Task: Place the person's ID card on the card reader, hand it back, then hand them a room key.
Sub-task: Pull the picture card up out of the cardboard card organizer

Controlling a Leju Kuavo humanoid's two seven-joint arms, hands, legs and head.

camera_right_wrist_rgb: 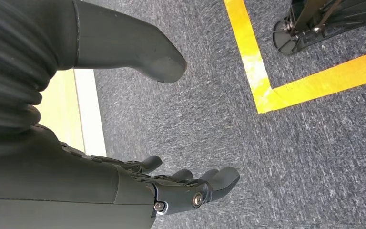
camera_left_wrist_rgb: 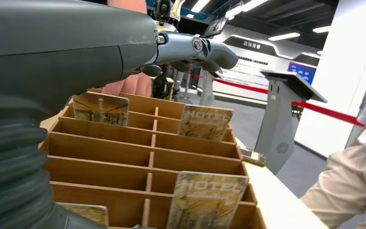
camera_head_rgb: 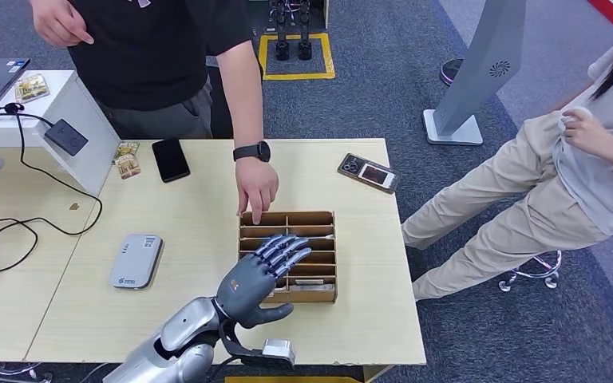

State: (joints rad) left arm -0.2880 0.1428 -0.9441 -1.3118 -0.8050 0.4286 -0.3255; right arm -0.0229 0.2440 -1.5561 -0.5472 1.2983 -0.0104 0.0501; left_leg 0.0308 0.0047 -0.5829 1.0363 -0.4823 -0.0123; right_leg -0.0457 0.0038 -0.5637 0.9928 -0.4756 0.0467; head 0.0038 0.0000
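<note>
The left hand (camera_head_rgb: 262, 270), grey and many-fingered on its silver arm, hovered over the brown wooden divided key-card box (camera_head_rgb: 326, 294) with its fingers spread and nothing in them. This looked like the last step, fetching a room key. In the left wrist view, printed hotel key cards (camera_left_wrist_rgb: 205, 122) stood upright in several compartments, one (camera_left_wrist_rgb: 207, 199) nearest the camera. A person's hand (camera_head_rgb: 257, 188) rested its fingertips on the box's far rim, just beyond the robot's fingers. The next move would probably call for lowering the fingers into one compartment, pinching a single card by its top edge, and steering around the person's hand. No ID card could be made out.

The right hand (camera_right_wrist_rgb: 186, 188) hung released, fingers loosely apart, above grey carpet.

The pale wooden desk (camera_head_rgb: 191, 207) also carried a grey flat card reader (camera_head_rgb: 136, 261) well left of the box, a black smartphone (camera_head_rgb: 171, 159) and a second device (camera_head_rgb: 369, 172) toward the far edge. Yellow floor tape (camera_head_rgb: 297, 75) and a grey kiosk stand (camera_head_rgb: 479, 72) lay beyond; a second person in beige trousers (camera_head_rgb: 495, 207) sat at the right.
</note>
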